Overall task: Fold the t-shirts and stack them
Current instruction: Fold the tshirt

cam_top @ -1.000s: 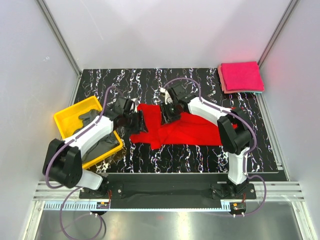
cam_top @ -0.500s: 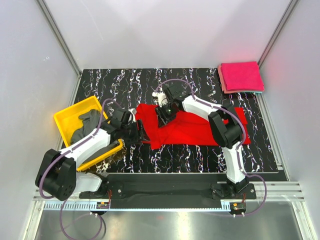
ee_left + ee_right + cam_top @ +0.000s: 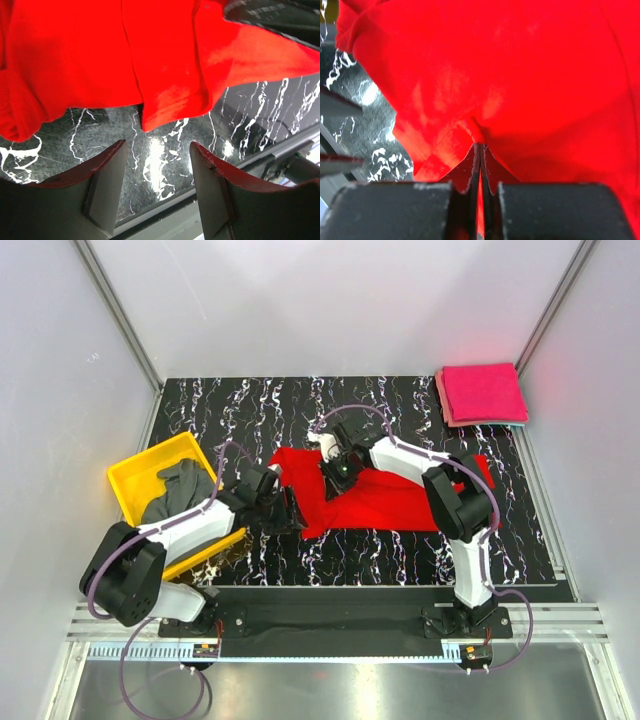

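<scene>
- The right pincer point(image 3: 480, 152) has just snapped shut. A moment ago its jaws stood apart over the cloth; now they are pressed together, with a small ridge of the red t-shirt point(image 3: 395, 505) nipped between the tips.
- That pinch sits toward the far left part of the shirt, about midway between its far and near edges, as the overhead view shows it.
- The left pincer point(image 3: 157, 182) has travelled too. It hung by the shirt's far left edge a second ago and now sits lower, at the near left corner.
- Its jaws stand moderately wide and hold nothing. Between them the wrist view shows only bare marbled counter point(image 3: 250, 410), with the shirt's hem just ahead of the tips and not touching them.
- The red t-shirt lies mid-counter, spread to the right and bunched in loose folds at its left end. Its outline has barely shifted over the last second.
- Meaning for the task: one of the two grips for a fold looks made. The left side appears to need a short advance and a close on the near hem before both can lift.
- The risk is pulling with one pincer alone, which would drag and crumple the cloth.
- A dark grey t-shirt point(image 3: 178, 490) waits in the yellow tray point(image 3: 128, 480) at the left, and folded pink t-shirts point(image 3: 483, 392) sit stacked at the far right corner.
</scene>
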You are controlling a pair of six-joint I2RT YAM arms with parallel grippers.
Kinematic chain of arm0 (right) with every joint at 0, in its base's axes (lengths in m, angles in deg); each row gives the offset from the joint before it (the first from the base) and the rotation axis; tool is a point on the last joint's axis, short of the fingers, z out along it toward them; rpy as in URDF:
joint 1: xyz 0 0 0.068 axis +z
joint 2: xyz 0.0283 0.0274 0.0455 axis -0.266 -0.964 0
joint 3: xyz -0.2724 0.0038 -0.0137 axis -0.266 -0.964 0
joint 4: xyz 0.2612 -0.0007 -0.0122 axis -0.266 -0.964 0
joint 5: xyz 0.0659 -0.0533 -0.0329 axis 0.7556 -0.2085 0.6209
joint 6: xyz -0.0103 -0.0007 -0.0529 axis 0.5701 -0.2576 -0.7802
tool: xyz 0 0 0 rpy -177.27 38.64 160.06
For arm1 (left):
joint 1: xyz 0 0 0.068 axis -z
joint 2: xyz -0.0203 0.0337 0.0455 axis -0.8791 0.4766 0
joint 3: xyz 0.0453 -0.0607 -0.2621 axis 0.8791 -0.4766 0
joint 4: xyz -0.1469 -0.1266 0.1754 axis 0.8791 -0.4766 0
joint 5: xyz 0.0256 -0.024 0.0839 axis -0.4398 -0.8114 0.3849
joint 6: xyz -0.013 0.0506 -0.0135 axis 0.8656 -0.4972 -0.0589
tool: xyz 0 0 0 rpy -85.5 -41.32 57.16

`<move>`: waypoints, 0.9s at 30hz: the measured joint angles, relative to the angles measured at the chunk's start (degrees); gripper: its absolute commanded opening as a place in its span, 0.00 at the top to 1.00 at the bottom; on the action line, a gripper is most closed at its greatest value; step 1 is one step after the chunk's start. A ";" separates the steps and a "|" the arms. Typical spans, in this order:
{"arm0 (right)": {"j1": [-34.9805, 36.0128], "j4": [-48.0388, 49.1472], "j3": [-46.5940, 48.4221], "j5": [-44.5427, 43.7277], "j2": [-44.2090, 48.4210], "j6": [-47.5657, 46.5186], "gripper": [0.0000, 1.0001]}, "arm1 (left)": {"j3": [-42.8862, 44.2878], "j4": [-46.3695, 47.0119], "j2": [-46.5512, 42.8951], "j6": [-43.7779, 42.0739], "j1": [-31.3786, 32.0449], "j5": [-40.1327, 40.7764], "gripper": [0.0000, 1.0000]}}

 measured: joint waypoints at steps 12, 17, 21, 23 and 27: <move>0.00 7.67 -11.72 -3.76 11.61 3.23 1.00 | -0.70 3.45 3.43 2.71 1.40 2.80 0.44; 0.00 10.62 -17.20 -6.21 14.91 4.90 1.00 | -0.70 3.80 4.09 3.69 2.25 3.39 0.45; 0.00 12.92 -21.07 -7.39 17.84 6.14 1.00 | -0.70 3.82 5.38 4.50 2.64 4.04 0.47; 0.00 13.97 -22.71 -8.13 19.41 7.08 1.00 | -0.70 4.17 5.42 4.70 2.82 4.33 0.50; 0.00 15.67 -25.27 -9.38 22.03 8.57 1.00 | -0.70 5.09 6.12 5.16 3.43 4.66 0.60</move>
